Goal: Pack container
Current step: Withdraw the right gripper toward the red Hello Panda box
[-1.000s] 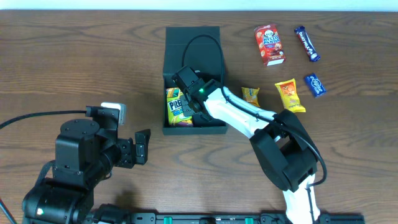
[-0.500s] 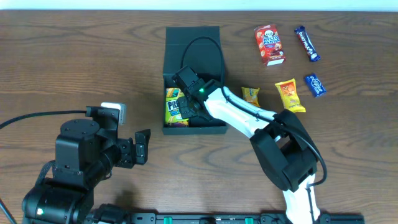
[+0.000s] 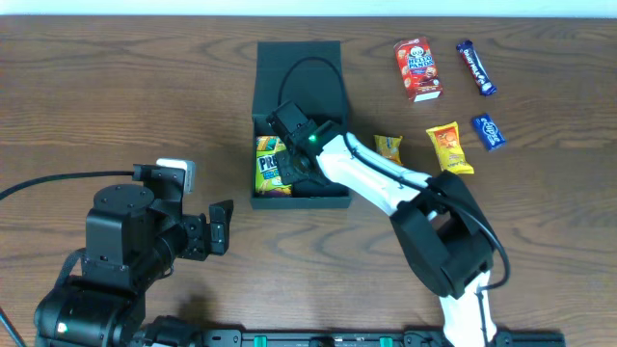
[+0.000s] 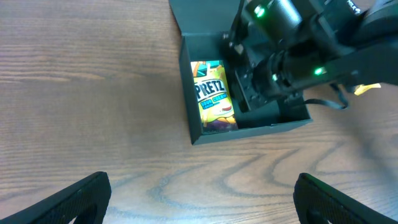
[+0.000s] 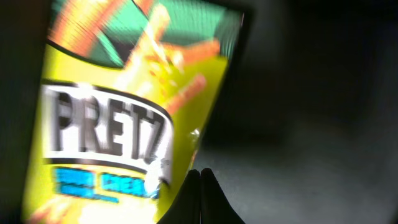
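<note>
The black container (image 3: 299,200) sits open at the table's middle, its flap lid (image 3: 299,58) laid back on the far side. A yellow-green Pretz packet (image 3: 272,166) lies flat against its left wall, also seen in the left wrist view as the packet (image 4: 213,93) inside the container (image 4: 249,129). My right gripper (image 3: 292,166) reaches down into the container. Its fingers are shut with nothing between them (image 5: 200,171), their tips resting on the dark floor by the right edge of the packet (image 5: 112,124). My left gripper (image 3: 220,227) hovers open over bare wood (image 4: 202,177), in front of and left of the container.
Right of the container lie loose snacks: a small yellow packet (image 3: 388,147), an orange-yellow packet (image 3: 448,146), a red snack box (image 3: 417,69), a long blue bar (image 3: 475,66) and a small blue packet (image 3: 489,131). The right arm spans between them and the container.
The Pretz packet has shifted a little left and straightened against the container's left wall, with the shut right gripper moving slightly beside it. The left arm has stayed still.
</note>
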Robot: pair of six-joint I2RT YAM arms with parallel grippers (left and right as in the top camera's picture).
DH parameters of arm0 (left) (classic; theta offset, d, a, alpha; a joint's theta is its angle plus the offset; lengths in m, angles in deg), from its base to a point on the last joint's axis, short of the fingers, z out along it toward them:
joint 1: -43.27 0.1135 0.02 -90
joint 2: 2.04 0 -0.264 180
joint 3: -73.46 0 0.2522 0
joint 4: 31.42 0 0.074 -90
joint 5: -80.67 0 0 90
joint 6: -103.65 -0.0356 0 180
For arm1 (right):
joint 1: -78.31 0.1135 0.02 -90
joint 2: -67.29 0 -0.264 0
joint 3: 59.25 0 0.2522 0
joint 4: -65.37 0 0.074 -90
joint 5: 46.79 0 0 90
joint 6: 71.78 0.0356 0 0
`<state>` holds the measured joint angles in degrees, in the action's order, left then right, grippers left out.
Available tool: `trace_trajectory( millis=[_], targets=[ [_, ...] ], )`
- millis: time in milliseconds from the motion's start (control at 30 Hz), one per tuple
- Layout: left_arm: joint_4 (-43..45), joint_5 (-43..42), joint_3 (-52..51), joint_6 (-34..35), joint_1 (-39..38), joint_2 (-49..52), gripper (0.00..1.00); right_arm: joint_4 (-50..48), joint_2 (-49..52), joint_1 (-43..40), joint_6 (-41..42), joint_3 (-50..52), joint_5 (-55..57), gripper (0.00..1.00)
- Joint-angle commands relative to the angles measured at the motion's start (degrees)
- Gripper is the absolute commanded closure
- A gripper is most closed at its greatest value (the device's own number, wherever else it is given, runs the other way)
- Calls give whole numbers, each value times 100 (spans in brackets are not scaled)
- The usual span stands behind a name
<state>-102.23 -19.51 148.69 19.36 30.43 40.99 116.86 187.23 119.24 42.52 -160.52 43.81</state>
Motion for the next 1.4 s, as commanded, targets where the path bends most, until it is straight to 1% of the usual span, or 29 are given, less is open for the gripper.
trace_trajectory(
  millis=[0, 100, 167, 300, 433, 633, 833, 933, 1167, 1233, 1300, 1367],
  targets=[
    [-17, -20, 20, -42, 7, -2, 5, 13, -726, -122, -170, -251, 426, 99],
    [-17, -17, 20, -42, 7, -2, 5, 17, -1130, -173, -170, -251, 837, 99],
    [-17, -20, 20, -42, 7, -2, 5, 24, -1539, -216, -214, -251, 1432, 99],
    [-15, -17, 20, -42, 7, -2, 5, 57, -2168, -365, -664, -251, 2212, 99],
    [-15, -17, 20, -42, 7, -2, 5, 256, -2638, -555, -839, -251, 2715, 99],
    [-15, -20, 20, -42, 7, -2, 5, 861, -3119, -1036, -872, -251, 2763, 99],
    [-17, -20, 20, -42, 7, -2, 5, 1460, -3189, -1502, -868, -249, 2677, 99],
    [-17, -17, 20, -42, 7, -2, 5, 1497, -3189, -1672, -870, -249, 2457, 99],
    [-17, -20, 20, -42, 7, -2, 5, 1381, -3189, -2009, -870, -249, 2439, 99],
    [-15, -20, 20, -42, 7, -2, 5, 1375, -3189, -2061, -872, -249, 2444, 96],
    [-15, -17, 20, -42, 7, -2, 5, 1360, -3187, -2072, -874, -249, 2448, 88],
    [-15, -20, 20, -42, 7, -2, 5, 1287, -3187, -2072, -1023, -247, 2448, 87]
  ],
)
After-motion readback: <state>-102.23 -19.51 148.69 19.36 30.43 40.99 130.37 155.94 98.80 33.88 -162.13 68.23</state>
